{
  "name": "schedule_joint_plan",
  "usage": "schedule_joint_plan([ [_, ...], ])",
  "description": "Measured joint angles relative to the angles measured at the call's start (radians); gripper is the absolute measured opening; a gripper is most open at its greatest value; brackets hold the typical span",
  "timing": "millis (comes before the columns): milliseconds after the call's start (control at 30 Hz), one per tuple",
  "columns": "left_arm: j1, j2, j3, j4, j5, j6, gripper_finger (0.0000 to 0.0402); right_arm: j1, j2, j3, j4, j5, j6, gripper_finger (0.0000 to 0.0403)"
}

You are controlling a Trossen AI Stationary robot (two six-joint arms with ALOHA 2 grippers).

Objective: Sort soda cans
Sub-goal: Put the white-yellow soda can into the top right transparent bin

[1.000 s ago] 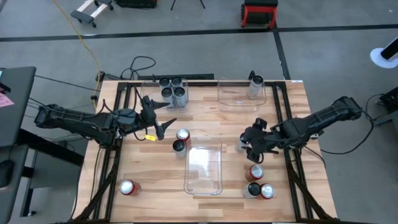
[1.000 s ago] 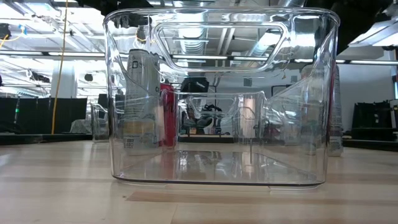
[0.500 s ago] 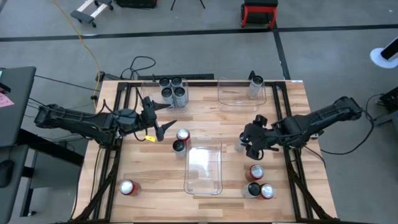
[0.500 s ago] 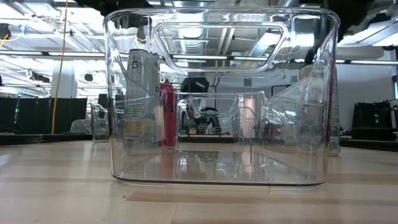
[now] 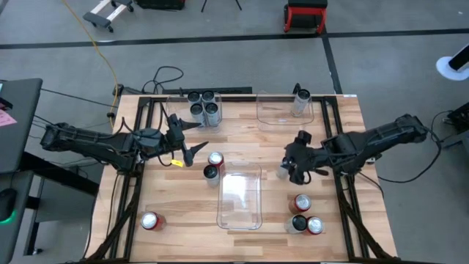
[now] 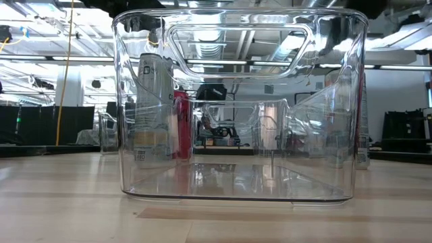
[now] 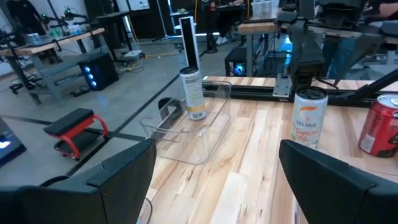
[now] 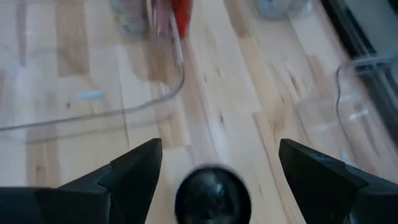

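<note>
A silver-white soda can (image 5: 281, 173) stands upright on the table right of the clear middle bin (image 5: 239, 213). My right gripper (image 5: 293, 166) hovers open just above it. The can's top (image 8: 212, 193) shows below and between the fingers, apart from them. My left gripper (image 5: 196, 139) waits open at the left, level, above the table. Beside the middle bin stand a red can (image 5: 215, 158) and a dark can (image 5: 210, 172). The far-left bin (image 5: 183, 103) holds several dark cans (image 5: 202, 106). A silver can (image 5: 301, 103) stands in the far-right bin (image 5: 275, 117).
Two red cans (image 5: 302, 202) (image 5: 315, 225) and a dark one (image 5: 298, 222) stand at the near right. Another red can (image 5: 150, 220) stands at the near left. The middle bin (image 6: 236, 182) fills the low view. Bare wood lies between the three bins.
My right gripper has risen above the silver-white can and drifted a little toward the table's far edge, rolling slightly, its fingers as wide apart as before. The can stays upright where it was.
</note>
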State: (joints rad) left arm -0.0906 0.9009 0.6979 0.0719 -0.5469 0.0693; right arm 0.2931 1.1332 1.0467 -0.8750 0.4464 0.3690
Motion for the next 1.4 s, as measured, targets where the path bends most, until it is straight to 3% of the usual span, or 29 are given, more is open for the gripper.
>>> schedule_joint_plan([
  [333, 0.000, 0.000, 0.000, 0.001, 0.000, -0.011, 0.0335, -0.050, 0.000, 0.071, -0.091, 0.002, 0.041, 0.0345],
  [567, 0.000, 0.000, 0.000, 0.001, 0.000, -0.022, 0.0335, -0.056, 0.001, 0.101, -0.209, -0.062, 0.095, 0.0395],
  [700, 0.000, 0.000, 0.000, -0.003, 0.000, -0.030, 0.0335, -0.055, 0.042, 0.099, -0.255, -0.106, 0.127, 0.0397],
  [1133, 0.000, 0.000, 0.000, -0.024, 0.002, -0.041, 0.0335, -0.037, 0.212, 0.098, -0.309, -0.112, 0.094, 0.0400],
  [1400, 0.000, 0.000, 0.000, -0.031, 0.003, -0.052, 0.0335, -0.074, 0.262, 0.097, -0.315, -0.210, 0.033, 0.0399],
])
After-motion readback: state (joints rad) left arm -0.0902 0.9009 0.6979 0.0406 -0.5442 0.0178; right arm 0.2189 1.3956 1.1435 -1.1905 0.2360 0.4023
